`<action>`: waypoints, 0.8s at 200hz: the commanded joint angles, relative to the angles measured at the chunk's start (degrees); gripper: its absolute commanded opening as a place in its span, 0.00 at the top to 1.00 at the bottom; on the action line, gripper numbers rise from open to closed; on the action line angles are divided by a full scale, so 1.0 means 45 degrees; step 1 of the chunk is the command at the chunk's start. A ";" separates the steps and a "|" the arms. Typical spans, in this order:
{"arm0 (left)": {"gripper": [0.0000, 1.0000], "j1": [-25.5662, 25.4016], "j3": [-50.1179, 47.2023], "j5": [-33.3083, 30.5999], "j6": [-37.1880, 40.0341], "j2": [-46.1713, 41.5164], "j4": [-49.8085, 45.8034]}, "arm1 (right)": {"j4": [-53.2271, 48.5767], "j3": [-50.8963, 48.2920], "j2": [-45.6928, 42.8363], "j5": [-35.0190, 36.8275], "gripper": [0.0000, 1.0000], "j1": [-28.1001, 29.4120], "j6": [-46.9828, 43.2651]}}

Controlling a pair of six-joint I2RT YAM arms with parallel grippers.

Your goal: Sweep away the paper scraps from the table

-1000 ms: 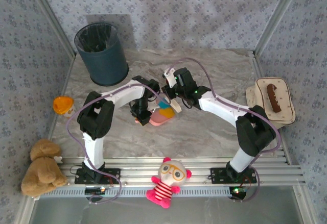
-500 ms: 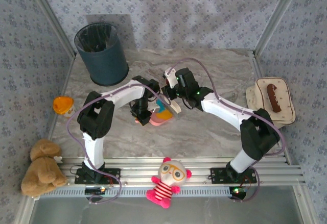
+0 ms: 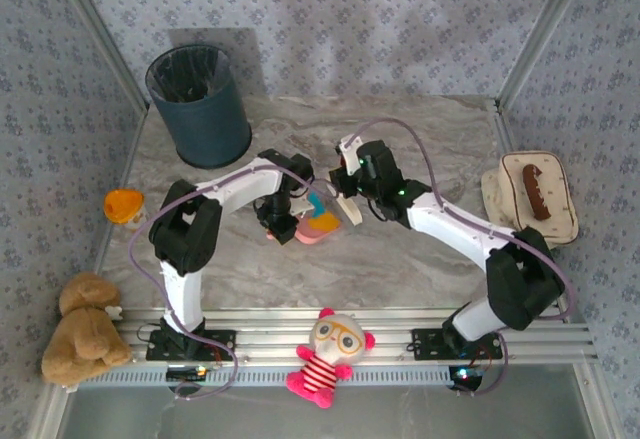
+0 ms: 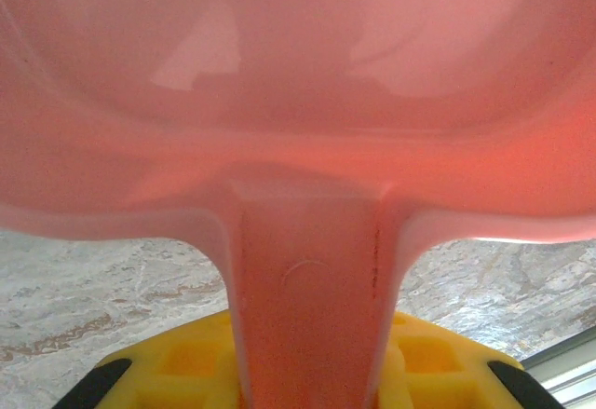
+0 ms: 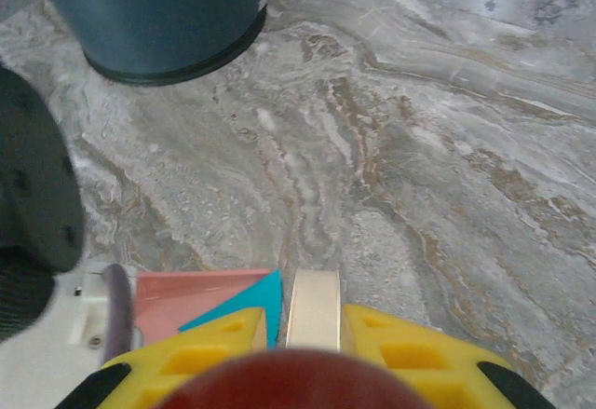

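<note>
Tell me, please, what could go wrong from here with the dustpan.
The dustpan in the left gripper carries blue and orange paper scraps; tilting it on the way to the bin could spill them onto the table. The right gripper and its cream tool sit close beside the dustpan, so they might collide.

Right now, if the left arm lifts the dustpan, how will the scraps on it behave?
The scraps look thin and flat, so they are probably very light; quick motion could blow them off. The dustpan looks smooth and glossy, so they may slide with a small tilt.
</note>
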 commanded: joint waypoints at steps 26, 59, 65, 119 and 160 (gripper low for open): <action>1.00 0.0162 -0.0248 -0.0448 -0.0141 -0.1130 0.0559 | 0.2066 -0.1638 -0.1640 0.0116 1.00 -0.1246 0.2006; 1.00 0.0191 -0.0285 -0.0597 -0.0209 -0.1485 0.0821 | 0.2167 -0.2437 -0.2369 0.0337 1.00 -0.2027 0.2551; 1.00 0.0205 -0.0331 -0.0605 -0.0216 -0.1567 0.0888 | 0.2170 -0.2563 -0.2487 0.0370 1.00 -0.2169 0.2606; 1.00 0.0400 -0.0536 -0.0444 -0.0476 -0.2628 0.2030 | 0.2006 -0.3318 -0.3285 0.0608 1.00 -0.2906 0.2864; 1.00 0.0709 -0.1096 0.0079 -0.0975 -0.4172 0.3865 | 0.2082 -0.3543 -0.3409 0.0496 1.00 -0.3126 0.2939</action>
